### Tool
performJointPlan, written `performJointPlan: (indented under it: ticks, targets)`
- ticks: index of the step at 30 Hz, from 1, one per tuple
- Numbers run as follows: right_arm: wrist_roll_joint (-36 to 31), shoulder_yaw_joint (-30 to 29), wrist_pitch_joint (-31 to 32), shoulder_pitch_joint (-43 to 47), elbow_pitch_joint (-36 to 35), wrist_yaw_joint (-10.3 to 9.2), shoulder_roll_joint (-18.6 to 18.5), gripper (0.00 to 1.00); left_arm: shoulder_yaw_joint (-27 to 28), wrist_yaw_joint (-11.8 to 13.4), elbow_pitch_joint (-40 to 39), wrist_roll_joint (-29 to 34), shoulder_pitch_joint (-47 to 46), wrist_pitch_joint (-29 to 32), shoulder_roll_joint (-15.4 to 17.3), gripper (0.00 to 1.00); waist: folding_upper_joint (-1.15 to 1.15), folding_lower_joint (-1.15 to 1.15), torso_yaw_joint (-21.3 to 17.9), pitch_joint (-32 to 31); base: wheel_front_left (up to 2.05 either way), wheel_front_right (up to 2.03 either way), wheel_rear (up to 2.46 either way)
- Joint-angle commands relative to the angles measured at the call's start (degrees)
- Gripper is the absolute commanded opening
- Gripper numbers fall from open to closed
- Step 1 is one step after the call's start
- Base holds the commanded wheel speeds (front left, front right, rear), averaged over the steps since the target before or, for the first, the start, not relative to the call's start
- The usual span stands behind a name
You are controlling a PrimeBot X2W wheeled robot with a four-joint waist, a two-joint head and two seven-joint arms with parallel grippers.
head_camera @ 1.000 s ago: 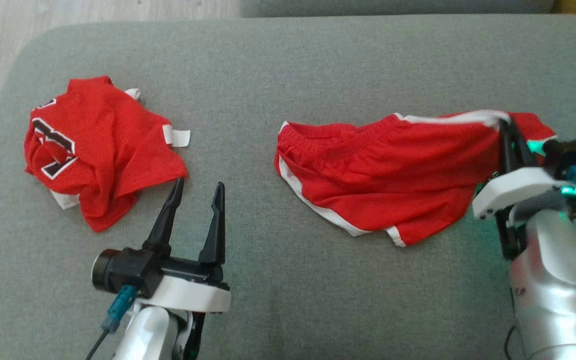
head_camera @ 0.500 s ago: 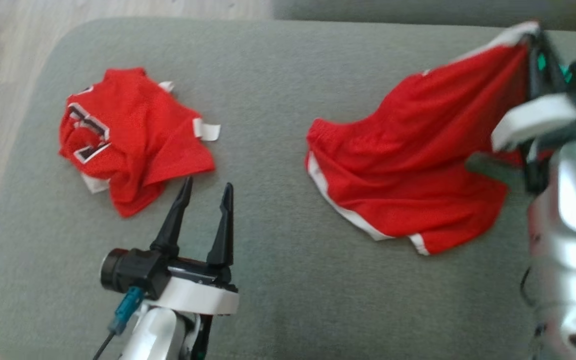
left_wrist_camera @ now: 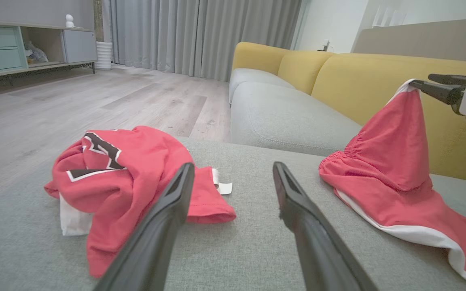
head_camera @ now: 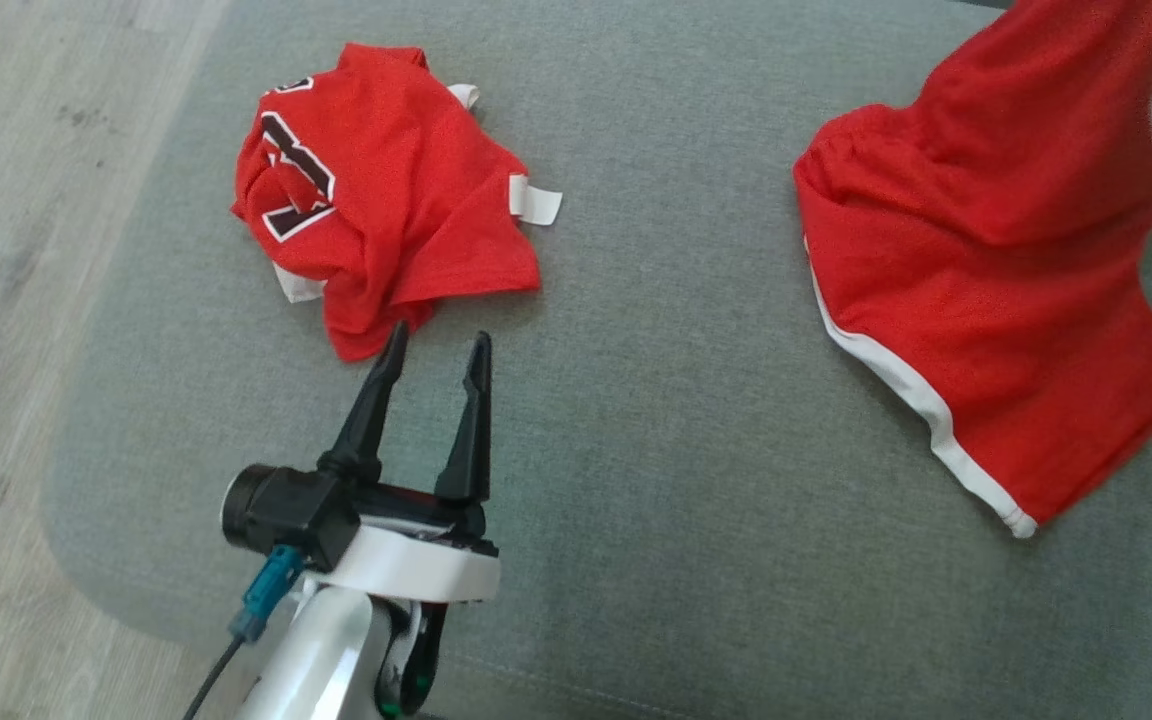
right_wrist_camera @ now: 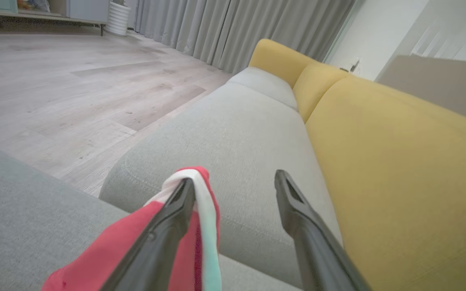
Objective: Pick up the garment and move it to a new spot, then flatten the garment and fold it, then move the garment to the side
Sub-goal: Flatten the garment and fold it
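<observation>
Red white-trimmed mesh shorts (head_camera: 986,250) hang from one finger of the right gripper (right_wrist_camera: 234,178), whose fingers stand apart. Left gripper (head_camera: 440,335), also apart, hovers near a crumpled red jersey (head_camera: 386,210).

Red mesh shorts (head_camera: 976,270), white side trim, elastic waistband bunched. One corner is lifted high (white-trimmed hem draped over one finger (right_wrist_camera: 174,214) of the right gripper (right_wrist_camera: 235,182), jaws apart). The rest hangs down tent-like, with the lower leg and waistband lying on the grey cushion (head_camera: 656,420), right side.
</observation>
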Motion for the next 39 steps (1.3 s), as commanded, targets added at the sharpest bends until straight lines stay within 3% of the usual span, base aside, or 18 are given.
performJointPlan:
  ticks: [1, 7, 14, 19, 25, 29, 34, 39]
  targets:
    - [-0.4, 0.4, -1.0, -2.4, -0.5, -0.04, 1.0, 1.00, 2.1, 0.5, -2.1, -0.1, -1.8, -0.5, 0.0, 1.00, 0.00, -0.01, -0.8, -0.2, 0.00, 0.00, 0.00]
    - [-0.6, -1.3, -5.3, -1.9, 3.3, -0.04, 3.7, 1.00, 3.6, 0.3, -2.1, 0.6, -1.8, -0.5, 0.0, 1.00, 0.00, -0.01, -5.1, -1.7, 0.00, 0.00, 0.00]
    - [3.3, -3.2, -8.5, 1.7, 2.3, -0.04, 8.1, 1.00, 5.5, -0.1, -2.1, 1.7, -1.3, -0.5, 0.0, 1.00, 0.00, -0.01, -10.6, -4.4, 0.00, 0.00, 0.00]
    - [10.8, -1.0, -8.8, 9.9, -5.9, -0.04, 11.3, 1.00, 6.6, -0.2, -2.0, 2.1, 0.1, -0.5, 0.0, 1.00, 0.00, -0.01, -14.5, -7.1, 0.00, 0.00, 0.00]
    - [27.9, 8.2, -8.9, 25.8, -18.8, -0.04, 11.6, 1.00, 7.6, -0.3, -1.4, 2.9, 2.1, -0.5, 0.0, 1.00, 0.00, -0.01, -18.3, -9.6, 0.00, 0.00, 0.00]
    - [34.8, 11.8, -8.9, 36.6, -25.7, -0.04, 11.6, 1.00, 8.3, -0.6, -0.7, 3.6, 3.2, -0.5, 0.0, 1.00, 0.00, -0.01, -19.8, -10.3, 0.00, 0.00, 0.00]
    - [38.6, 12.8, -8.9, 44.8, -29.0, -0.04, 11.6, 1.00, 8.6, -1.0, -0.5, 4.0, 3.7, -0.5, 0.0, 1.00, 0.00, -0.01, -20.1, -10.0, 0.00, 0.00, 0.00]
    - [38.5, 11.4, -8.7, 44.6, -28.0, -0.04, 11.6, 1.00, 8.0, -1.4, -0.5, 4.3, 3.0, -0.5, 0.0, 1.00, 0.00, -0.01, -18.7, -8.4, 0.00, 0.00, 0.00]
